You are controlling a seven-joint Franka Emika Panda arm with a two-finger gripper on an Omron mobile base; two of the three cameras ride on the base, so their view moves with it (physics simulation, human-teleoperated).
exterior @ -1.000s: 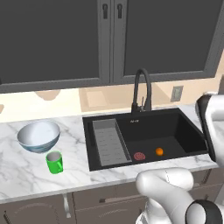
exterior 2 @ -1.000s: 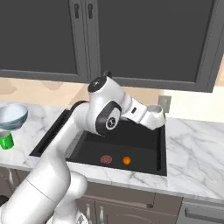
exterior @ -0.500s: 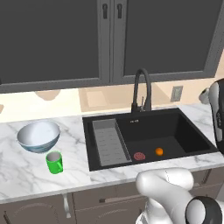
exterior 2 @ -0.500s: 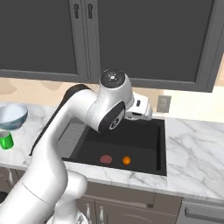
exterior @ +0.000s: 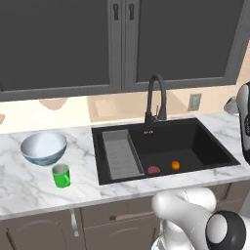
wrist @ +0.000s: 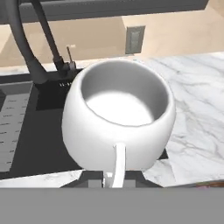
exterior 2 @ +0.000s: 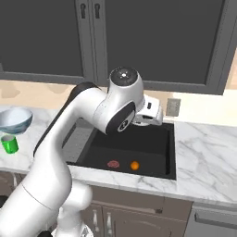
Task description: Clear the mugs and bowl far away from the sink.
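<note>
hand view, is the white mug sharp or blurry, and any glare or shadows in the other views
Hand view: the white mug is close, slightly soft-edged, with smooth shading inside and no glare. Left base view: even flat light, a soft sheen on the bowl, a faint shadow under the green mug. Right base view: the sink basin is dark with little detail.

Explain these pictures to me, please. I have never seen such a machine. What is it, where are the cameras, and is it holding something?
It is a white robot arm on a driving base in a simulated kitchen. Two cameras ride on the base, behind the arm to its left and right, and look over the marble counter. The third sits on the hand, looking along the gripper. There the gripper is shut on the handle of a squat white mug, held up near the black sink. On the counter left of the sink stand a pale blue-grey bowl and a green mug. Two small things, one reddish and one orange, lie in the basin.
</note>
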